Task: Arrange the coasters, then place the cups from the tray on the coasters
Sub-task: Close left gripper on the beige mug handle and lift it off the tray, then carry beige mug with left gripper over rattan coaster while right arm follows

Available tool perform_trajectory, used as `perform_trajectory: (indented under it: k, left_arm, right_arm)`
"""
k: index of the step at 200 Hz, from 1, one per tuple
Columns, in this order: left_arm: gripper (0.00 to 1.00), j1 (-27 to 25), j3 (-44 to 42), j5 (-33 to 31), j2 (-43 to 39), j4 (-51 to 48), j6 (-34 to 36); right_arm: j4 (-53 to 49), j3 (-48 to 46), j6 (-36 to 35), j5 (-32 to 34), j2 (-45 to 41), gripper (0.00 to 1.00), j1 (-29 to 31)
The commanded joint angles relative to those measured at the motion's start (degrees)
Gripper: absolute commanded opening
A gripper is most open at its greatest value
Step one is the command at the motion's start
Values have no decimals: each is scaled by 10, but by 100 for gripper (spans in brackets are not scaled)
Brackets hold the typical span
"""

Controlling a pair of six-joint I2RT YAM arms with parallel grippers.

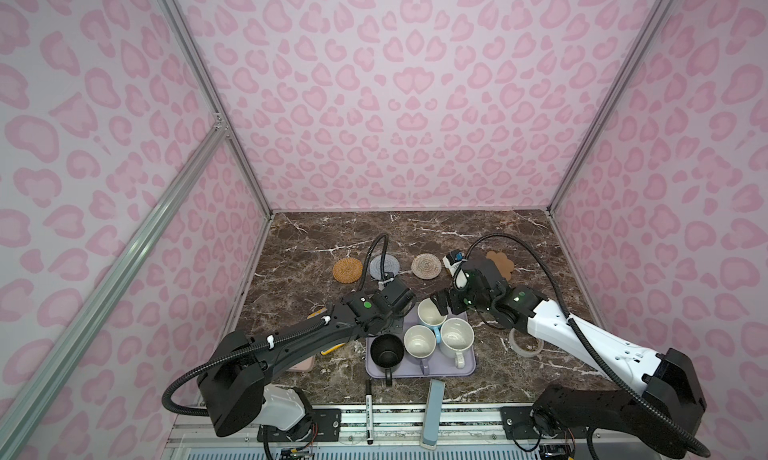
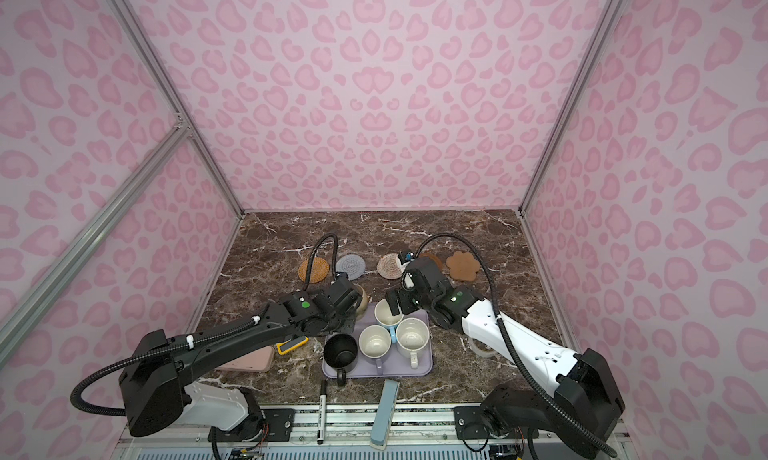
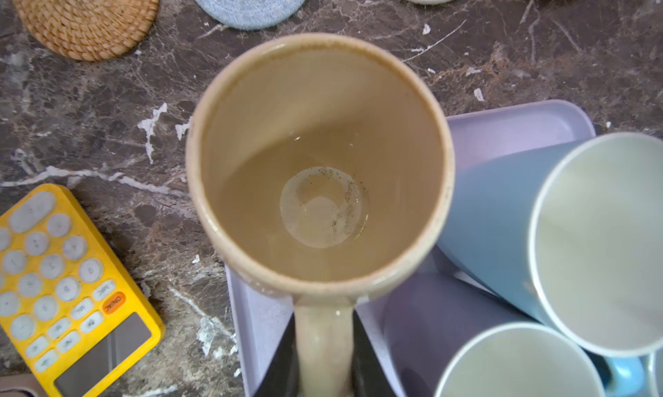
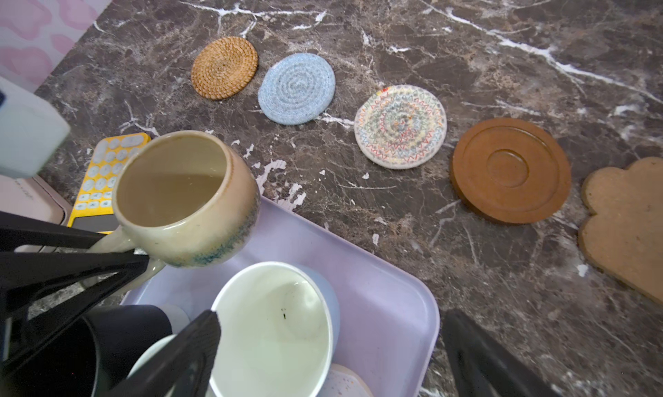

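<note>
A dark brown marble tabletop (image 1: 332,237) is being enclosed by walls (image 1: 395,104) printed with pink leopard spots. Above it, the beige mug (image 3: 319,162) is being held upright by its handle, which is being pinched between the closed jaws of the left gripper (image 3: 323,327). The mug is being kept clear of the surface, over the corner of the lavender tray (image 3: 502,133) nearest the calculator.

Four mugs are being carried by the tray, packed close. The light blue mug (image 1: 431,314) is being kept at the far side, with the lavender mug (image 1: 419,341) and the white speckled mug (image 1: 457,337) nearer the robot and the black mug (image 1: 386,352) at the left edge. The right gripper (image 4: 333,323) is being held wide open over the light blue mug, nothing gripped; contact cannot be judged.

Farther back, five coasters are being shown in a row: the orange woven coaster (image 4: 224,67), the grey-blue coaster (image 4: 296,88), the cream coaster (image 4: 400,126), the brown disc (image 4: 510,171) and the cork paw (image 4: 624,226).

Left of the tray, "ON/AC" is being displayed on the orange key (image 3: 114,303) of the yellow calculator (image 3: 71,287); the other legends are too blurred. A whitish tape roll (image 1: 525,343) is being partly hidden under the right arm. At the near edge, a black marker (image 1: 368,412), its print too small to be read, and a grey-blue block (image 1: 434,412) are being shown.
</note>
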Motion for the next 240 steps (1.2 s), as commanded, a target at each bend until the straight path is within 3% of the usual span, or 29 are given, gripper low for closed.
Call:
perform_trajectory:
  k: [1,65,127,194,240]
  left_arm:
    - [3,2,0,-45,-20,47,0]
    - [3,50,2,-66,-63,61,42]
    - [2,162,-38,-48,-86,160,121]
    - [3,251,-40,-43,-22,238,186]
    - [3,286,-35,-40,41,289,218]
  right_arm:
    - [38,-4,-5,-19,1,99,8]
    - [94,39,10,-27,68,99,36]
    - [125,152,8,-64,194,99,41]
    - [98,274,3,-96,309,99,32]
    - [95,293,11,-110,343,98,17]
